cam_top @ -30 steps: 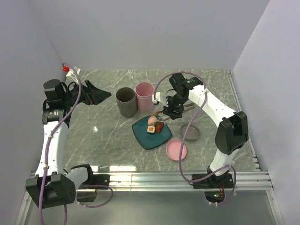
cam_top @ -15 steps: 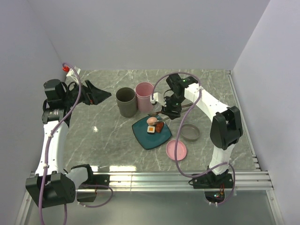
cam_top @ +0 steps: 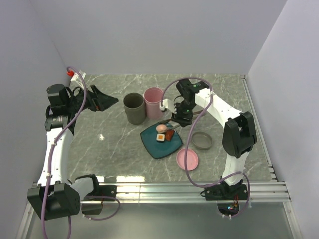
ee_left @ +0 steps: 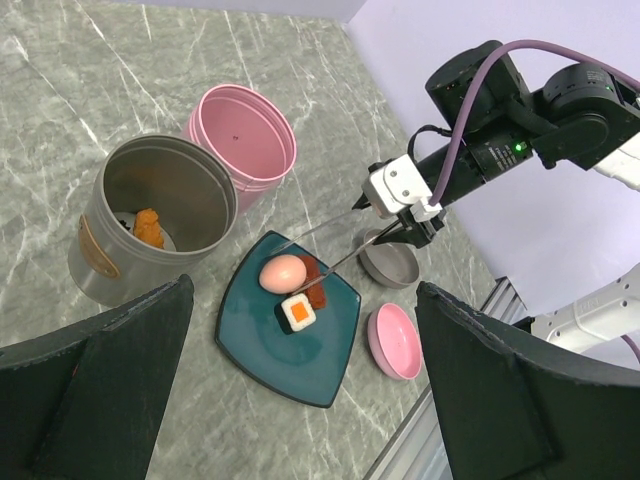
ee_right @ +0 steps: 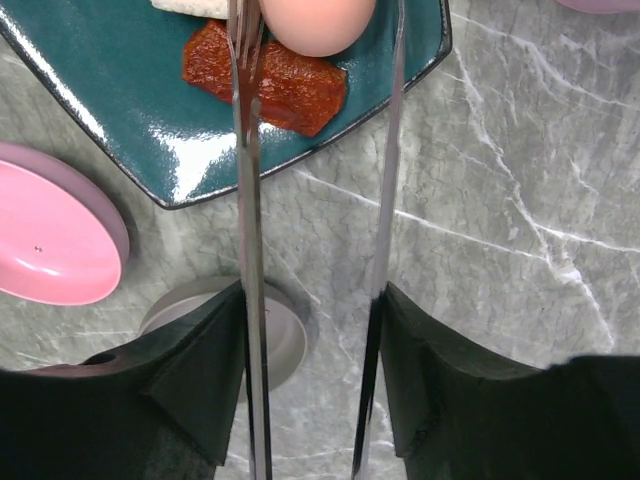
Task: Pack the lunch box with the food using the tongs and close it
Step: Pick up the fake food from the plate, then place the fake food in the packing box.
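pink egg [ee_right: 318, 22] partly and tongs [ee_right: 247, 220] tips beyond right wrist view's top edge

The left arm [cam_top: 54, 144] stands up from its base and leans inward, with its wrist turned toward the middle. The left hand [cam_top: 105, 101] hangs in the air with its fingers spread to their widest and grips nothing. The right arm [cam_top: 225, 115] reaches far forward, then folds back toward the centre, wrist tipped downward. The right hand [cam_top: 179, 117] is partly closed, its fingers [ee_right: 190, 380] pressing the outer sides of the tongs [ee_right: 248, 200].
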`<state>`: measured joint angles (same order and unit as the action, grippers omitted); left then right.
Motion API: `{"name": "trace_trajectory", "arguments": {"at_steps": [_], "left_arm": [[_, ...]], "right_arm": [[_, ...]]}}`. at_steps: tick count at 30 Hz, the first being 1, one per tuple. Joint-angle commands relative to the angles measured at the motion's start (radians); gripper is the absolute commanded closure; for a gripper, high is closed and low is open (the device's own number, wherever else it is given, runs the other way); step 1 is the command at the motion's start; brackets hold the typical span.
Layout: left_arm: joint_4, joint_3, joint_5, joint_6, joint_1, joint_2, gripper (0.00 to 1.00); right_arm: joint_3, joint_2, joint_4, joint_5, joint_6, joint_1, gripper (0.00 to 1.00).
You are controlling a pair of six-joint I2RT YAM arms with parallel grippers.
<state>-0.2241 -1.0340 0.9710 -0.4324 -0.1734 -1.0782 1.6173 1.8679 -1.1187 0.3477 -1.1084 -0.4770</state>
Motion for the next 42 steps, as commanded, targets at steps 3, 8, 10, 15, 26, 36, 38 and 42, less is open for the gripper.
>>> {"name": "trace_trajectory", "arguments": {"at_steps": [3,8,10,15,26,36,38,42], "left_arm": [[0.034,-0.018,0.012,0.0,-0.003,0.0,0.01],[0.032,-0.023,0.014,0.001,-0.005,0.001,0.01],[0.032,-0.021,0.015,-0.002,-0.003,0.001,0.0],[0.046,-0.012,0.017,-0.008,-0.003,0.001,0.01],[0.101,0.012,0.031,-0.063,-0.003,0.001,0.01],[0.083,0.011,0.025,-0.052,-0.003,0.003,0.01],[0.078,0.011,0.023,-0.048,-0.003,0.001,0.01],[0.072,0.011,0.025,-0.042,-0.003,-0.005,0.01]], "right_arm": [[0.021,-0.004,0.002,0.004,0.004,0.0,0.47],[0.055,-0.019,-0.024,0.028,0.016,0.002,0.58],[0.073,-0.033,-0.047,0.046,0.025,0.002,0.6],[0.167,-0.105,-0.122,0.105,0.059,0.002,0.61],[0.433,-0.135,-0.067,0.191,0.22,0.041,0.63],[0.535,0.007,0.028,0.065,0.278,0.046,0.64],[0.547,0.029,0.028,0.06,0.282,0.049,0.64],[0.55,0.05,0.014,0.054,0.268,0.048,0.56]]}}
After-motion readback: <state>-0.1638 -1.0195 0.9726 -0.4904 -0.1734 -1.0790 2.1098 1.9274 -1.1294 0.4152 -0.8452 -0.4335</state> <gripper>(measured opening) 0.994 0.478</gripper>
